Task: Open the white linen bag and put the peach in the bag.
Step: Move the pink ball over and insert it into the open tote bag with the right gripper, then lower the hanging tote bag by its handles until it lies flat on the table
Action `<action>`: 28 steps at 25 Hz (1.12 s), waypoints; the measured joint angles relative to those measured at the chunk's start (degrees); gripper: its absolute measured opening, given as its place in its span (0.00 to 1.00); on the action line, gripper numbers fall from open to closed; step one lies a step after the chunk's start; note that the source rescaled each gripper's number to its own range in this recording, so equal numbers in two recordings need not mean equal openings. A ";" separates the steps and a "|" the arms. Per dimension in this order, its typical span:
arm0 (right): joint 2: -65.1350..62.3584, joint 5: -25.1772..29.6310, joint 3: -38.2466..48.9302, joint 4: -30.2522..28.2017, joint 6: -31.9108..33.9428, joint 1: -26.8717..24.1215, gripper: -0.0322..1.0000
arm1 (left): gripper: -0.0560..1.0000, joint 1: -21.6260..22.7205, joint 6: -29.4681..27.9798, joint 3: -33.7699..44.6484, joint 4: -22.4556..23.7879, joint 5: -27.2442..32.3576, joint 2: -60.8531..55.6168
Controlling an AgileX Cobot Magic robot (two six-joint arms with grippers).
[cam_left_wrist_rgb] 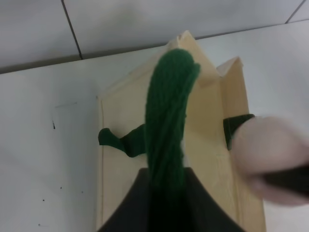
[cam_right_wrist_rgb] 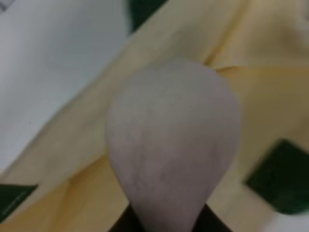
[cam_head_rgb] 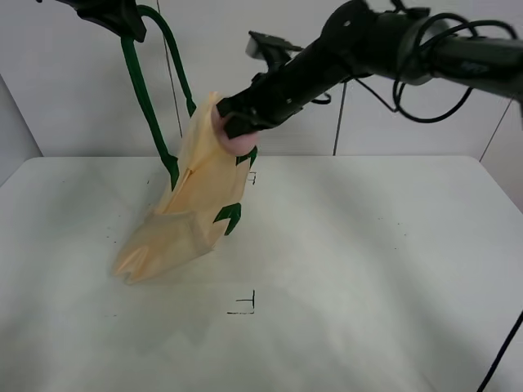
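My left gripper (cam_head_rgb: 121, 23) is shut on a dark green strap handle (cam_head_rgb: 147, 106) and holds the white linen bag (cam_head_rgb: 192, 204) up, its bottom resting on the table. In the left wrist view the strap (cam_left_wrist_rgb: 169, 116) runs up from the gripper (cam_left_wrist_rgb: 166, 181) over the cream bag (cam_left_wrist_rgb: 120, 145). My right gripper (cam_head_rgb: 239, 124) is shut on the peach (cam_head_rgb: 237, 140) and holds it at the bag's upper edge. The peach also shows in the left wrist view (cam_left_wrist_rgb: 270, 154) and fills the right wrist view (cam_right_wrist_rgb: 174, 140), over the bag cloth (cam_right_wrist_rgb: 251, 96).
The white table (cam_head_rgb: 368, 269) carries small black corner marks (cam_head_rgb: 245, 304). A grey wall (cam_head_rgb: 245, 73) stands behind. A black cable (cam_head_rgb: 502, 351) hangs at the front right edge. Green tabs (cam_head_rgb: 230, 216) stick out of the bag's side.
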 joint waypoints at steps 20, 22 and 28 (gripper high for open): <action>8.00 -7.91 0.00 -0.12 -3.15 6.04 0.92 | 0.05 0.00 0.05 0.00 0.06 0.00 0.00; 8.00 -7.70 0.00 -0.42 -2.65 6.04 0.97 | 0.05 0.00 0.05 0.00 0.06 0.00 0.00; 8.00 1.96 -2.85 -8.94 7.66 5.63 1.00 | 0.05 0.00 0.06 0.00 0.06 0.00 0.00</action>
